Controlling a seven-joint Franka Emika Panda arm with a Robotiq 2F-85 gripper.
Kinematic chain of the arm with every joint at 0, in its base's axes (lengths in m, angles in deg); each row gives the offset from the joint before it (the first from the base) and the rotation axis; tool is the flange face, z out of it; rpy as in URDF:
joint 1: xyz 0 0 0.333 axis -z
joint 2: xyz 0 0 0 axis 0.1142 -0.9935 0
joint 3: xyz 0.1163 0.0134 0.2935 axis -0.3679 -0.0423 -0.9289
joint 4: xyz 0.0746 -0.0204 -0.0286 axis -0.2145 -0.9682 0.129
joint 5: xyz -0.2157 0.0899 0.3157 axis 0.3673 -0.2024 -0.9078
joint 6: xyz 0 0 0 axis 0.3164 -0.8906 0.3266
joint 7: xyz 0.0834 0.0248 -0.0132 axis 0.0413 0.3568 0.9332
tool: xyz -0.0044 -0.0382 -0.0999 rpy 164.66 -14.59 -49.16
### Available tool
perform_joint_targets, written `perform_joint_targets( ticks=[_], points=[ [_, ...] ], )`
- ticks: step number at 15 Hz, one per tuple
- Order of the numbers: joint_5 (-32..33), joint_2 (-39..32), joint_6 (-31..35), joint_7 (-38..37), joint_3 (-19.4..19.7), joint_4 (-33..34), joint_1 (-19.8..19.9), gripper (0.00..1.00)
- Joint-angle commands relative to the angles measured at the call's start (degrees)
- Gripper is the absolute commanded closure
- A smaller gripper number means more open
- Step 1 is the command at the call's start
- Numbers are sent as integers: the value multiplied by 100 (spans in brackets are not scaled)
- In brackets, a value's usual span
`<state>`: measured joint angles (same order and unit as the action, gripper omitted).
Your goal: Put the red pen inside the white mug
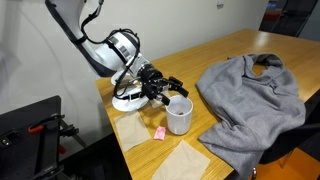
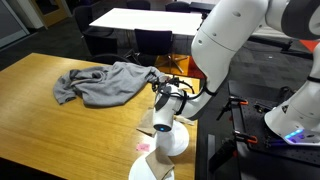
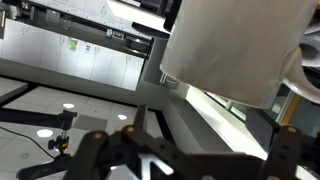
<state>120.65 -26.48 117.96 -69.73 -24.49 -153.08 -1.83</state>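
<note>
The gripper [image 1: 167, 89] hangs with its 2 fingers [image 3: 100, 150] spread wide apart and nothing clamped between them; the wrist view shows only bare gap from 1 dark finger to the other. In an exterior view it sits just above the white mug [image 1: 179, 116], slightly off the rim on the arm's side and pointing nearly level over the opening. In the wrist view the mug's pale wall fills the upper right, very close.

The red pen cannot be made out in any of the 3 views. No red stick shows on the table [image 1: 200, 60] around the mug, and none shows in the fingers. My judgement is that it lies inside the mug, hidden by the wall. If so, it is directly below and just beyond the gripper, low inside the mug. The pictures do not confirm this.

With only 1 arm present, the coming move probably turns on that closeness: a straight lift away from the mug, keeping the fingers clear of the rim so the mug is not tipped.

Further out, a small pink block [image 1: 160, 132] lies near the mug's foot. A white plate [image 1: 127, 100] sits beside the mug under the arm, 2 brown napkins [image 1: 130, 128] lie in front, and a grey garment [image 1: 250, 95] is well apart on the mug's far side.
</note>
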Motion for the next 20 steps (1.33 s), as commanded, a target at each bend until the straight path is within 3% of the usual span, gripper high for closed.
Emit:
perform_joint_targets(
  ticks=[1, 15, 20],
  points=[
    [-41, 377, 10, -134, -100, -187, 86, 0],
    [-349, 2779, 143, 131, -124, -1362, 234, 0],
    [-343, 3230, 275, 299, -179, -1555, 201, 0]
  ],
)
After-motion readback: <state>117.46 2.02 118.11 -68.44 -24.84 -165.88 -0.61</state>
